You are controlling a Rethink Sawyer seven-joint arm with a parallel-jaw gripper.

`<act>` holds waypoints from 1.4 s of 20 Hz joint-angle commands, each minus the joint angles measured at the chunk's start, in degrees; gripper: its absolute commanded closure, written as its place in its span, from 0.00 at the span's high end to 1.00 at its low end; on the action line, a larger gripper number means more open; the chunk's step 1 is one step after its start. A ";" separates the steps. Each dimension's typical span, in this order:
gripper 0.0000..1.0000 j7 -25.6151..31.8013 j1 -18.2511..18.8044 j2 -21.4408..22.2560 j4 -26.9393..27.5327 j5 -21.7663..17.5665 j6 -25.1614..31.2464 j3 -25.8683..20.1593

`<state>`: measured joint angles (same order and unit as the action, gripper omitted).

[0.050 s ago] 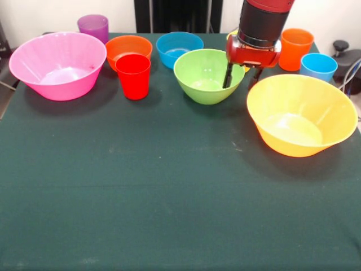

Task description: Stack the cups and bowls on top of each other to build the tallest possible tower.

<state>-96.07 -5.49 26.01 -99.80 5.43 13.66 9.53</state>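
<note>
Yellow-orange bowl nearest, five bowls, four cups fully visible, hand fingers apart straddling green bowl's rim.

Green bowl: lime. Left of it: blue bowl, orange bowl, red cup, pink bowl. Right: yellow-orange bowl. Surface: dark green.

Even, fairly bright light falls from above on the tabletop, leaving soft, short shadows beside each vessel. Pale glare sits in the pink bowl and the yellow-orange bowl (their glossy floors wash out). Focus is slightly soft throughout; the tabletop's edges appear to bow mildly.
</note>
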 commanded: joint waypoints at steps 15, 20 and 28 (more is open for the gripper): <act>0.00 -10.22 -0.19 -3.52 -1.20 0.60 -1.15 -5.13; 0.00 -10.30 -0.20 -3.42 -1.26 0.58 -0.93 -5.06; 0.00 -10.35 -1.28 -2.38 -0.71 0.76 2.32 -3.07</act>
<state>-96.63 -5.97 26.17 -99.80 5.43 13.69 10.17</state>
